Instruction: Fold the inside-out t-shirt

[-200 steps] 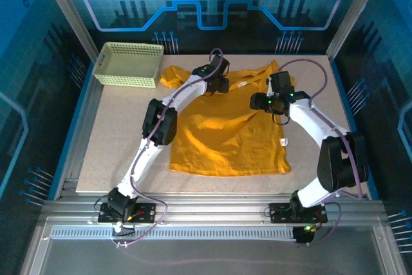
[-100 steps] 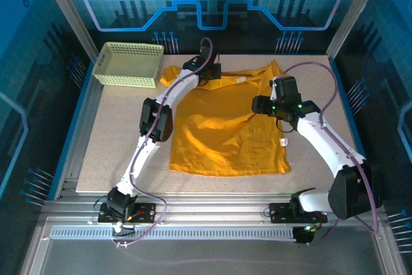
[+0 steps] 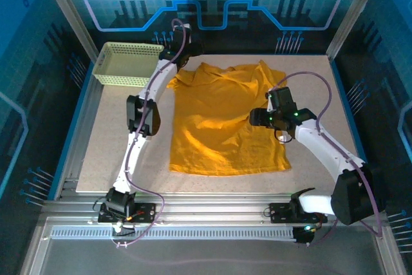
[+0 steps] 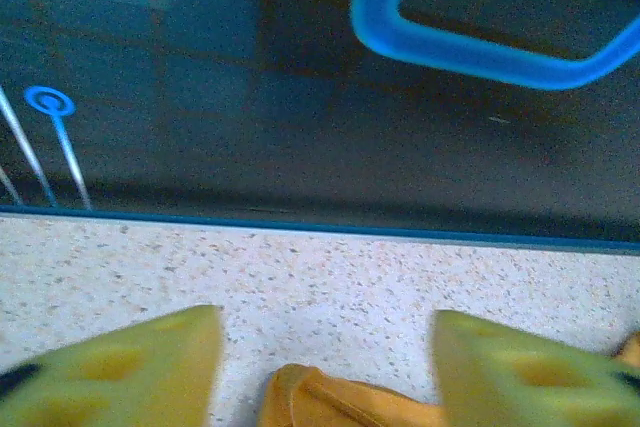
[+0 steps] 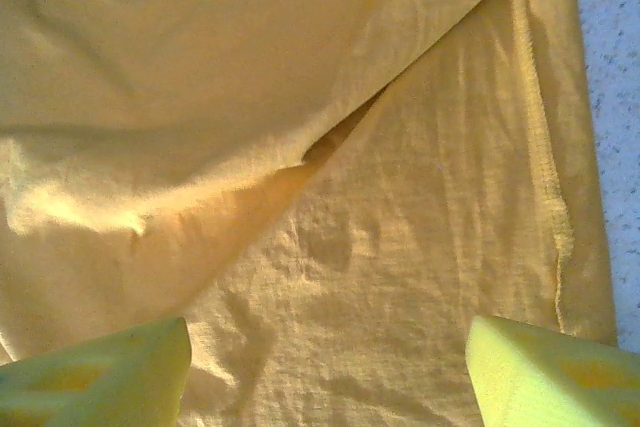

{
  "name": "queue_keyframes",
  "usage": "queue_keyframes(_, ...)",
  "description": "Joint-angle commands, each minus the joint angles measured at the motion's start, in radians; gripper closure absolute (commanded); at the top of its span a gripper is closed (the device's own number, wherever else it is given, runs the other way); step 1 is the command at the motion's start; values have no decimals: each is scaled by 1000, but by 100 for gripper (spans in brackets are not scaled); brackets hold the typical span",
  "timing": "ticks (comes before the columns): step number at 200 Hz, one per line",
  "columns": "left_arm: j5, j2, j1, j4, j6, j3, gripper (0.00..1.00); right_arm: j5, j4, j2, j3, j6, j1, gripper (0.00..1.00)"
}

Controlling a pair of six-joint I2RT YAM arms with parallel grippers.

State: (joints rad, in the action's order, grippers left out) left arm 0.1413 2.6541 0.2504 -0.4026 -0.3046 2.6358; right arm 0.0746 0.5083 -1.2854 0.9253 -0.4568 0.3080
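The inside-out t-shirt (image 3: 219, 120) lies spread on the table, mustard-orange, with its hem toward the arms and its sleeves at the back. My left gripper (image 3: 174, 53) reaches over the table's back edge, just beyond the shirt's back left corner. In the left wrist view it (image 4: 327, 347) is open, and a folded cloth edge (image 4: 330, 402) lies loose low between its fingers. My right gripper (image 3: 256, 120) hovers over the shirt's right side. It (image 5: 328, 347) is open above wrinkled cloth (image 5: 330, 237), gripping nothing.
A pale yellow-green mesh basket (image 3: 127, 64) stands at the back left corner, close to the left arm. The dark back wall (image 4: 300, 97) rises right behind the table's blue edge. Bare speckled table (image 3: 109, 133) lies on both sides of the shirt.
My left gripper drew the shirt's back edge toward the back wall, then opened and let go. The shirt lies flatter and longer. My right gripper shifted a little toward the front.
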Motion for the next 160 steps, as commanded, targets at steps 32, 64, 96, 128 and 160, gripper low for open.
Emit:
queue_keyframes(32,-13,-412,37,-291,-117,-404,19,-6,12,-28,-40,-77,31,26)
queue_keyframes(64,-17,-722,134,-140,-207,-993,14,-46,-20,-99,-95,-119,33,26)
queue_keyframes(96,-92,-816,193,-70,-291,-1272,16,-93,-69,-218,-84,-151,26,29)
queue_keyframes(128,-78,-870,200,10,-324,-1452,17,-125,-109,-348,-52,-180,-31,31)
queue_keyframes(160,-126,-837,200,68,-392,-1502,17,-121,-124,-442,40,-181,-78,31)
